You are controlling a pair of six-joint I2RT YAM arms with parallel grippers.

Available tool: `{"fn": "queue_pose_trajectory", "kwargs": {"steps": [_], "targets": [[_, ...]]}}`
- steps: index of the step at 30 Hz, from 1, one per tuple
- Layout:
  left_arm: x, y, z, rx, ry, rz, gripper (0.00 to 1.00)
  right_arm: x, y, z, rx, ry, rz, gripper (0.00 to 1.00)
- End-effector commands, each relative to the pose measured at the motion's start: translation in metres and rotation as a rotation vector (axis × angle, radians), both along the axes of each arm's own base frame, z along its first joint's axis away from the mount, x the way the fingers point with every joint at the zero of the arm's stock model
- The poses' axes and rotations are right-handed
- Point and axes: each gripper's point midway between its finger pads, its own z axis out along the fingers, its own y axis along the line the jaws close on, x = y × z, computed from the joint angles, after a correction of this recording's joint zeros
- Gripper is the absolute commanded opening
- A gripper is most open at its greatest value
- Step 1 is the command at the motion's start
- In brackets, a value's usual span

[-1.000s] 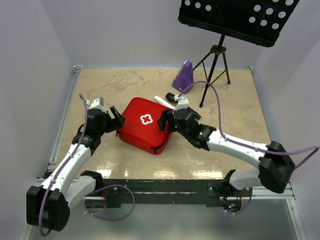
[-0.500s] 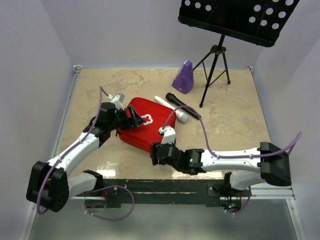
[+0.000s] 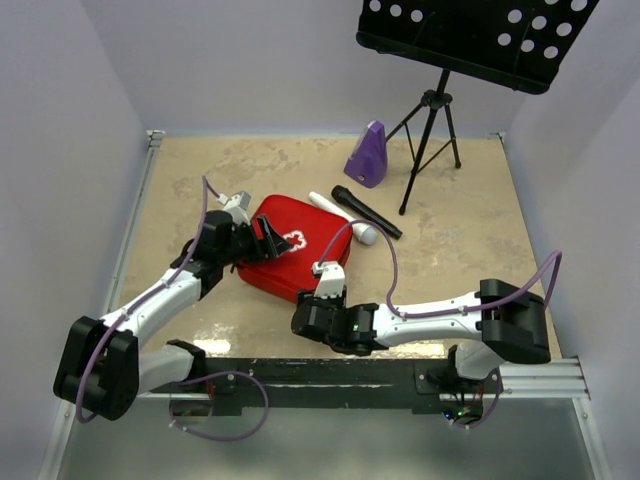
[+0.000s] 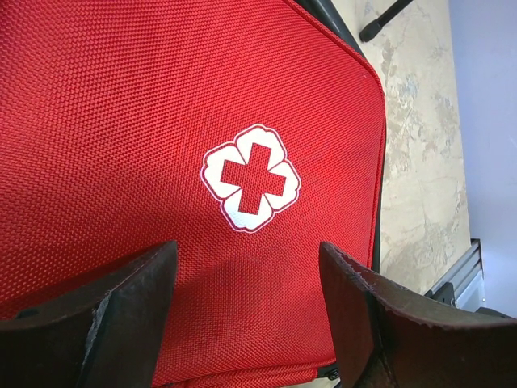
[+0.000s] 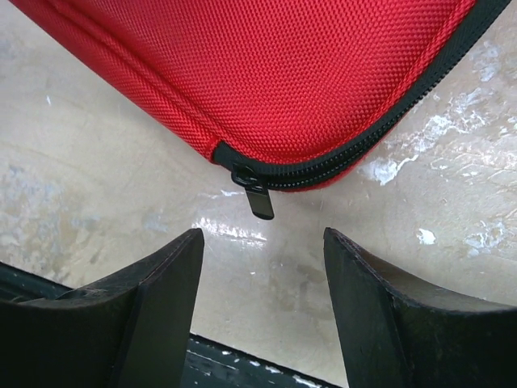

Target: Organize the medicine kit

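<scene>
The medicine kit (image 3: 305,265), a red zipped case with a white cross emblem (image 3: 293,239), lies closed flat on the table's middle. My left gripper (image 3: 266,243) is open and hovers over the kit's left part. In the left wrist view the emblem (image 4: 250,178) lies just ahead of the open gripper (image 4: 246,271). My right gripper (image 3: 306,314) is open and low at the kit's near corner. In the right wrist view the black zip pull (image 5: 258,200) hangs from the kit's edge (image 5: 266,73), just ahead of the open, empty gripper (image 5: 262,246).
A black microphone (image 3: 365,211) and a white microphone (image 3: 335,207) lie just beyond the kit. A purple metronome (image 3: 367,155) and a music stand (image 3: 430,130) stand at the back. The table's front rail (image 3: 330,370) is close behind the right gripper.
My right arm swung from the kit's right side down to its near corner by the front rail. My left gripper moved right, over the kit's top.
</scene>
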Motion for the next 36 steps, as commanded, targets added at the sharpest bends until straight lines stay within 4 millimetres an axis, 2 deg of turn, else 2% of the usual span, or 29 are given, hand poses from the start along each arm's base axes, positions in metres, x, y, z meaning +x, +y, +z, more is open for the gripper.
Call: {"fn": "queue_pose_trajectory", "kwargs": {"steps": [1,5,9,14,17,25,31,36], "targets": [[-0.013,0.008,-0.033,0.057,0.082,0.008,0.75,0.013,0.007,0.028,0.084,-0.058,-0.086,0.65],[-0.015,0.008,-0.034,0.059,0.084,0.006,0.75,0.016,0.007,0.029,0.071,-0.071,-0.096,0.60],[-0.016,0.009,-0.036,0.054,0.085,0.006,0.75,0.017,0.006,0.022,0.056,-0.067,-0.099,0.47],[-0.018,0.009,-0.037,0.056,0.088,0.001,0.75,0.016,0.006,0.019,0.047,-0.065,-0.097,0.38],[-0.018,0.009,-0.037,0.054,0.087,0.000,0.75,0.019,0.003,0.016,0.035,-0.062,-0.108,0.39],[-0.021,0.009,-0.037,0.055,0.086,-0.006,0.75,0.023,0.008,0.023,0.054,-0.078,-0.118,0.50],[-0.024,0.010,-0.040,0.053,0.091,-0.004,0.75,0.031,0.009,0.021,0.057,-0.084,-0.137,0.49],[-0.027,0.010,-0.041,0.052,0.096,-0.008,0.75,0.038,0.008,0.014,0.046,-0.072,-0.145,0.42]]}}
